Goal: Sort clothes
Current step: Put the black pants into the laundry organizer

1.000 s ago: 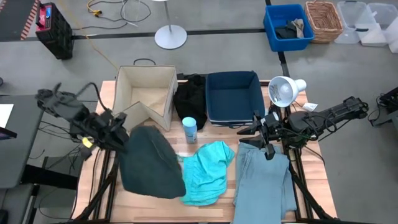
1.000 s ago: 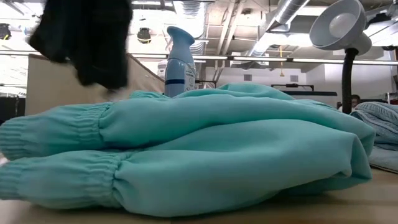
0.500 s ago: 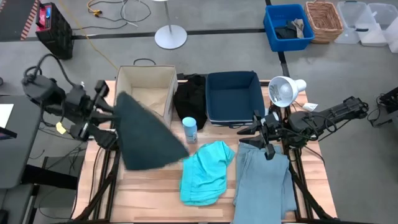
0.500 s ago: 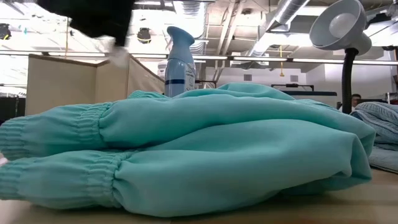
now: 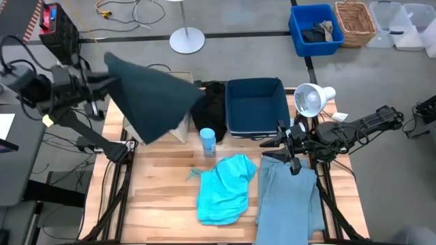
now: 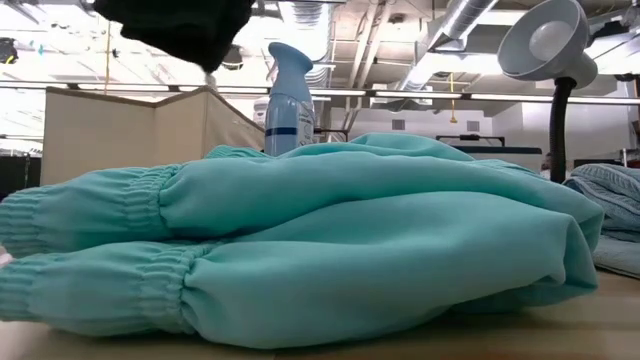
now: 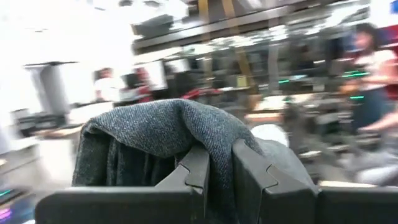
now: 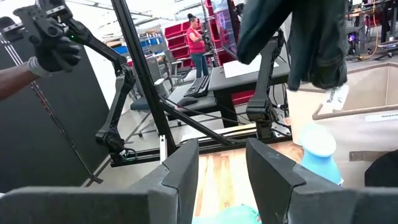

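Observation:
My left gripper [image 5: 103, 73] is high over the table's far left corner, shut on the very dark green garment [image 5: 153, 95], which spreads in the air over the beige fabric box [image 5: 178, 126]. The garment's lower edge shows in the low view [image 6: 175, 25]. The black garment [image 5: 210, 105] lies between the box and the navy bin [image 5: 255, 105]. The turquoise garment [image 5: 221, 190] lies bunched on the table's middle. My right gripper [image 5: 289, 146] is open, high above the far end of the pale grey-blue trousers [image 5: 286, 201]. My left gripper pinches a bunched fold of the dark green garment [image 7: 214, 140] between its two fingers [image 7: 196, 171]; the cloth humps over the fingertips. The garment is lifted clear of the table and flares out from the gripper toward the table's right, over the beige box.
A spray bottle [image 5: 208, 141] stands upright in front of the black garment. A white lamp [image 5: 310, 99] stands at the far right by the navy bin. Bare wood [image 5: 157, 190] shows at the near left. People show in the room behind [image 8: 200, 37].
My left gripper has risen and swung toward the table's far left corner, staying shut. The dark green garment has been lifted clear of the table's near left and now flares in the air over the beige box. The turquoise garment's left part is uncovered.

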Controlling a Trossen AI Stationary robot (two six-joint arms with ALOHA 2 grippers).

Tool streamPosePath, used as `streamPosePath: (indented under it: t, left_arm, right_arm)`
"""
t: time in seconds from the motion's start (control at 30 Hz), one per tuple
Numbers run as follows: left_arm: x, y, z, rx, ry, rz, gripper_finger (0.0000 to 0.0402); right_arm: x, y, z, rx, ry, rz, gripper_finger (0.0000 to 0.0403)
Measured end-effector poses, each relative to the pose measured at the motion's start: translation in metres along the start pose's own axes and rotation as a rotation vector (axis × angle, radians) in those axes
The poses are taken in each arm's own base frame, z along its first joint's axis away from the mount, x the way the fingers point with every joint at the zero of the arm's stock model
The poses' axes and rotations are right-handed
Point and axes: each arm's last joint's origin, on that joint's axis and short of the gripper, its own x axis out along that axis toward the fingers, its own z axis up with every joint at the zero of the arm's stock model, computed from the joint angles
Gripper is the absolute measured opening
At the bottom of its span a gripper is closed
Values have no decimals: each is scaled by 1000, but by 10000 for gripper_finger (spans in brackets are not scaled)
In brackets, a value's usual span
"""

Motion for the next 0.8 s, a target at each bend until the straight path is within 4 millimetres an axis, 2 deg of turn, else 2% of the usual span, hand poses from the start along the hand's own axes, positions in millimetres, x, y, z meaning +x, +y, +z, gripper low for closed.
streamPosePath:
  t: [0.27, 0.8]
  left_arm:
    - [0, 4, -5, 1, 100, 220, 33]
    - [6, -4, -11, 12, 156, 339, 33]
  right_arm:
    - [0, 0, 0, -7, 0, 0, 150]
    - [0, 0, 0, -7, 0, 0, 150]
